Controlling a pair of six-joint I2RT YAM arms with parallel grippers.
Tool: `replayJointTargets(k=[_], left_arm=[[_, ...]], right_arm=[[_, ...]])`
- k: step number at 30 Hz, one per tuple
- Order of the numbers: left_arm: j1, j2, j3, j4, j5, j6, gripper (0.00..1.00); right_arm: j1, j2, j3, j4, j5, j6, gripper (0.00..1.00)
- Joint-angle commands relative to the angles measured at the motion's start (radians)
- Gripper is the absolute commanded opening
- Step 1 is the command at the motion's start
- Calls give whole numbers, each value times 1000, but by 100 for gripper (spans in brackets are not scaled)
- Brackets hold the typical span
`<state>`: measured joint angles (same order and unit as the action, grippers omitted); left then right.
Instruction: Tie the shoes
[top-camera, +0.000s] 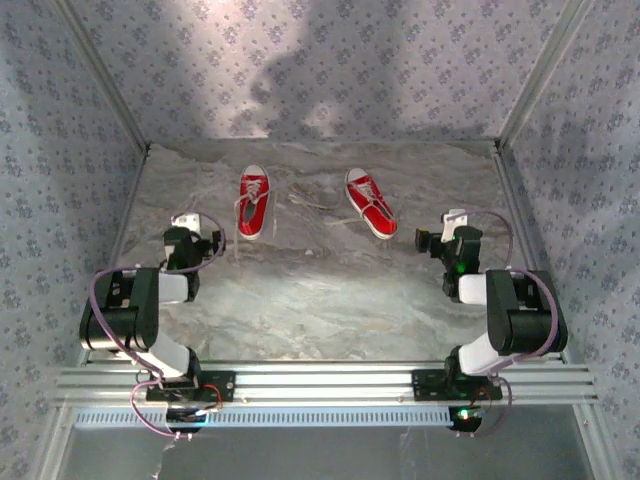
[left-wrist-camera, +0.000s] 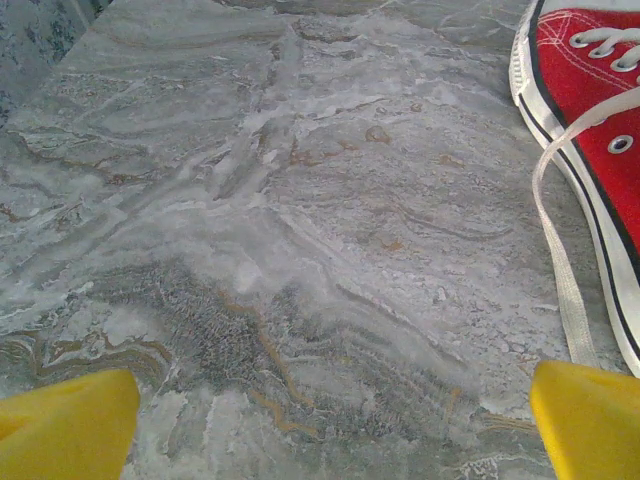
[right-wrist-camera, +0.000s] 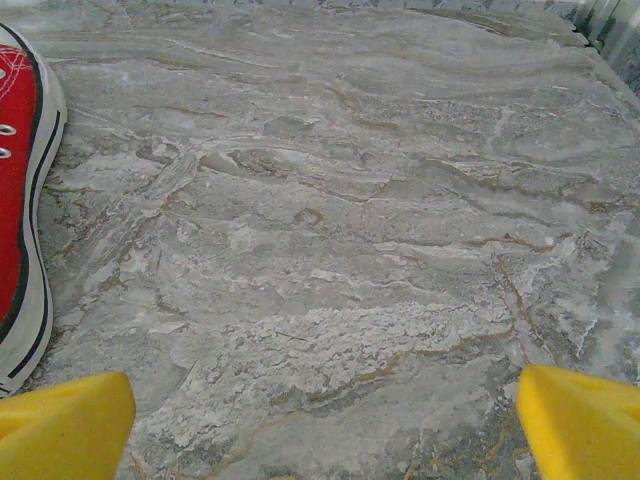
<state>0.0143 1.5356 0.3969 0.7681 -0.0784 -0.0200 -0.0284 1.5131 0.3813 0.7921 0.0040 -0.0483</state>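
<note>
From above: two red shoes on the marbled worktop (top-camera: 320, 290), laces loose, neither one tied by the look of it. Left shoe (top-camera: 254, 201) taken as landmark, long axis running near to far. Right shoe (top-camera: 370, 202) well apart to its right, slanted, far end leaning back toward the landmark. Left pincer (top-camera: 210, 238) just left of the left shoe and nearer the arm bases, spread wide, gripping nothing. Right pincer (top-camera: 435, 240) far right of the left shoe, beyond the right shoe, likewise spread and empty. Two arms, two pincers; left arm plainly the closer to the landmark.

From the left wrist: left pincer (left-wrist-camera: 322, 420) wide apart, yellow fingertips (left-wrist-camera: 65, 425) in both lower corners, bare worktop between. Left shoe (left-wrist-camera: 575, 70) ahead and to the right, one white lace (left-wrist-camera: 558, 250) trailing down to just beside the right-hand fingertip. Likely first reach: rightward, for that lace.

From the right wrist: right pincer (right-wrist-camera: 320, 420) equally wide, nothing pinched. Right shoe (right-wrist-camera: 15, 200) ahead-left, on the side toward the left shoe, lengthwise along the line of sight.
</note>
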Motion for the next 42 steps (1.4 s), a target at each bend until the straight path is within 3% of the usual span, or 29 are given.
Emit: replayJointTargets(k=[1, 21, 28, 30, 33, 38, 40, 42], left_arm=[[-4, 0, 19, 44, 16, -4, 100], [-4, -1, 16, 46, 16, -2, 100], [-69, -102, -69, 128, -76, 45, 100], [-105, -187, -63, 31, -143, 53, 100], [-136, -327, -11, -201, -216, -6, 100], [-137, -472, 85, -518, -391, -278, 100], [-136, -481, 169, -731, -474, -444, 100], [-134, -465, 231, -861, -478, -526, 100]], right_arm=[[-9, 7, 17, -2, -1, 17, 100], [-4, 6, 14, 1, 12, 15, 100], [60, -100, -29, 4, 150, -16, 100], [76, -160, -49, -6, 159, -30, 100], [79, -315, -21, -187, 134, 9, 100], [57, -500, -3, -289, 103, 186, 100], [53, -541, 58, -443, 209, 338, 100], [41, -540, 167, -749, 378, 611, 100]])
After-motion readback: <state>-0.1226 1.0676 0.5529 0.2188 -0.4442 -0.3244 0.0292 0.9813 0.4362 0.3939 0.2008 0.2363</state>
